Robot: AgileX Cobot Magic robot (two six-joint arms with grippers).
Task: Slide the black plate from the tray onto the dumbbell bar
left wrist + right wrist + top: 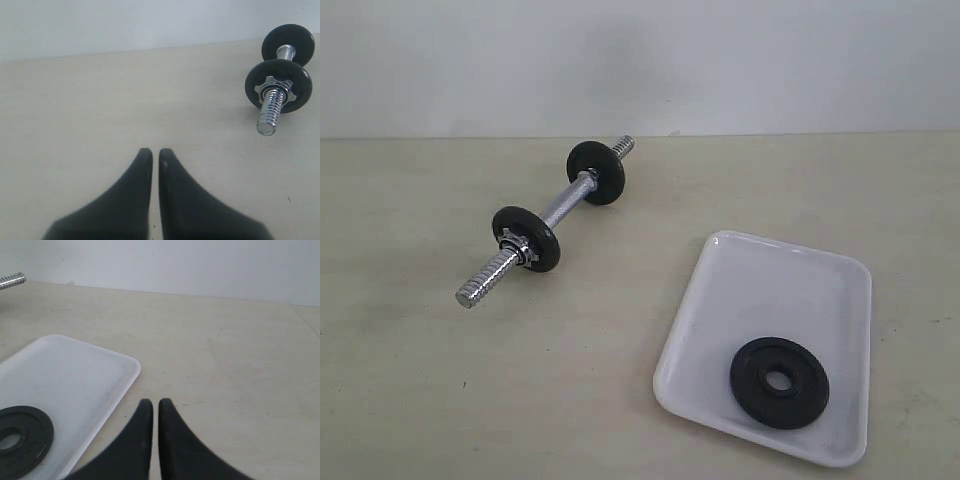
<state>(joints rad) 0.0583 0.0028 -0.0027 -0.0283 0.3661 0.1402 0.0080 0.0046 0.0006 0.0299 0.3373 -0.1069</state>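
The black plate (779, 382) (20, 441) lies flat in the near part of the white tray (770, 290) (75, 370), its centre hole facing up. The chrome dumbbell bar (548, 218) (272, 107) lies on the table at the left, carrying two black discs and a star nut (273, 88). One threaded end of it shows in the right wrist view (12, 280). My left gripper (155, 152) is shut and empty over bare table, well short of the bar. My right gripper (155, 403) is shut and empty beside the tray's rim. Neither gripper shows in the exterior view.
A pale wall runs along the far edge of the beige table (440, 380). The bar lies diagonally, with one bare threaded end (485, 282) pointing to the near left and the other (622, 146) toward the wall.
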